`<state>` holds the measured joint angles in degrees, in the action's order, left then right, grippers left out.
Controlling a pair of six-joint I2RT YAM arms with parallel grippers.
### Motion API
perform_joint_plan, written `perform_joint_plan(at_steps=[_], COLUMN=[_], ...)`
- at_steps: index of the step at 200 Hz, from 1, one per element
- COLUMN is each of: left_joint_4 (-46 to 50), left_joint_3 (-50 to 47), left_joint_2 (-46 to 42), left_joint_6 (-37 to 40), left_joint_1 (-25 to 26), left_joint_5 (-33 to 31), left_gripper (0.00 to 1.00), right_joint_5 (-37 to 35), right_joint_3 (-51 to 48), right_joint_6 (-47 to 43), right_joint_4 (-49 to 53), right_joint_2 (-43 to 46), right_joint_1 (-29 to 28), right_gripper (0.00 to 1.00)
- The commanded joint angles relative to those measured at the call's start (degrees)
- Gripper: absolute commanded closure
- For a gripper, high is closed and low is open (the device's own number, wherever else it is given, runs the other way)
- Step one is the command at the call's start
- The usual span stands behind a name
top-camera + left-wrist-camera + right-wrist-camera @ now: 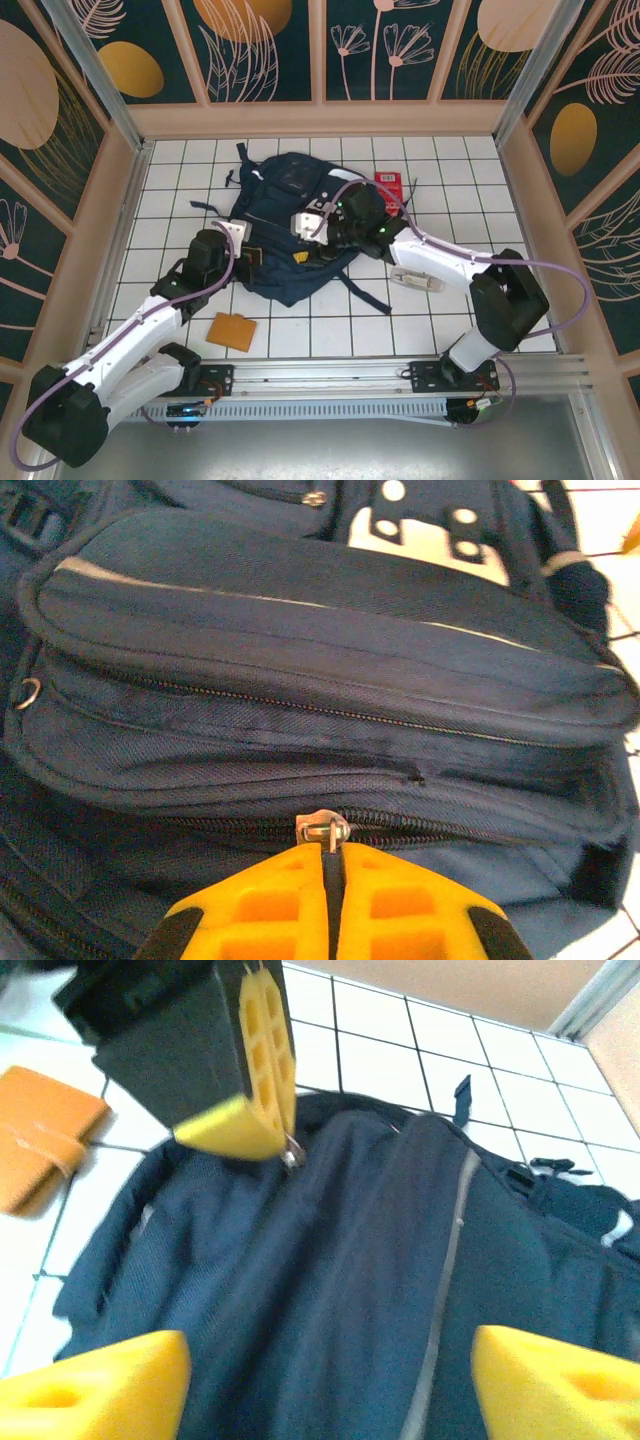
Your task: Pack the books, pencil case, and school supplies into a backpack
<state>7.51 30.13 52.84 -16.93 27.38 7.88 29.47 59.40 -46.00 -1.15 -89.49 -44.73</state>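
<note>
- White-tiled surface (470, 170) boxed in by wood-framed walls with dark floral panels (260, 45); aluminium rail (330, 375) runs along the near edge and carries both arm bases.
- backpack (285, 200): dark navy, lies flat at mid-surface, black straps spilling out toward the near and far sides.
- left hand (330, 858): clenched, yellow fingers pressed together on the metal zipper pull (324, 830) at the near edge of the pack. The zip it sits on looks parted on one side of the pull.
- Right wrist view backs this up: the left hand (262, 1110) comes down from above, tips pinching that pull (291, 1156) against the navy fabric.
- right hand (330, 1385): released, yellow fingertips (100, 1385) far apart with nothing between them, hovering over the pack's front panel; can't tell whether they touch the fabric.
- Pack detail in the left wrist view: zipped front pockets, thin pale stripe (200, 588) across the upper one, white patch (420, 525) with round holes behind it.
- red flat rectangle (388, 185): on the tiles just beside the pack's far right corner.
- pale slim piece (417, 280): on the tiles right of the pack, just beside the right forearm.
- orange-tan square pad (232, 330): on the tiles near the pack's near-left corner, apart from it, close to the left arm.
</note>
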Motion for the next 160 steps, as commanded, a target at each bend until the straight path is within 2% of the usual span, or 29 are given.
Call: perform_joint_plan(at_steps=[1, 30, 50, 57, 69, 76, 83, 91, 114, 126, 160], left_joint_4=[-4.32, -6.45, -7.24, -7.12, -6.28, -5.59, -4.87, -3.85, -1.53, -1.19, -1.79], left_joint_3=[2.51, 1.95, 2.08, 2.17, 2.24, 2.22, 2.22, 2.04, 1.71, 1.73, 2.26], left_joint_2=[-1.41, -1.34, -1.41, -1.42, -1.3, -1.04, -0.71, -0.19, 1.53, 1.92, 4.43], left_joint_6=[1.36, -0.46, -0.57, -0.44, -0.17, 0.27, 0.44, 0.34, 0.32, 0.64, 3.48], left_joint_1=[0.02, 0.05, 0.05, 0.05, 0.05, 0.04, 0.02, -0.06, -1.1, -3.41, -15.05], left_joint_5=[7.49, 9.4, 9.06, 8.24, 5.61, 4.04, 2.06, -0.76, -10.09, -13.15, -10.97], left_gripper=[1.0, 1.0, 1.0, 1.0, 1.0, 1.0, 1.0, 1.0, 1.0, 1.0, 1.0], right_joint_5=[-7.01, -13.21, -18.01, -18.42, -18.75, -18.69, -18.31, -17.64, -14.01, -11.38, -9.76], right_joint_3=[-1.31, -1.52, -0.88, -0.13, 1.69, 2.48, 2.89, 3.08, 3.02, 2.87, 4.28], right_joint_6=[4.77, 7.51, 7.16, 7.02, 6.47, 5.88, 5.47, 5.11, 2.18, -0.42, -5.18], right_joint_4=[-3.29, -3.43, -2.43, -1.36, 1.31, 2.48, 3.16, 3.54, 4.61, 5.68, 9.5], right_joint_2=[1.13, -1.69, -3.75, -4.44, -5.7, -6.06, -5.99, -5.67, -3.28, -1.78, 0.11], right_joint_1=[-3.02, -5.64, -5.77, -5.59, -5.37, -5.36, -5.37, -5.23, -5.19, -5.11, -4.62], right_gripper=[0.1, 0.08, 0.19, 0.31, 0.66, 0.82, 0.92, 1.0, 1.0, 1.0, 1.0])
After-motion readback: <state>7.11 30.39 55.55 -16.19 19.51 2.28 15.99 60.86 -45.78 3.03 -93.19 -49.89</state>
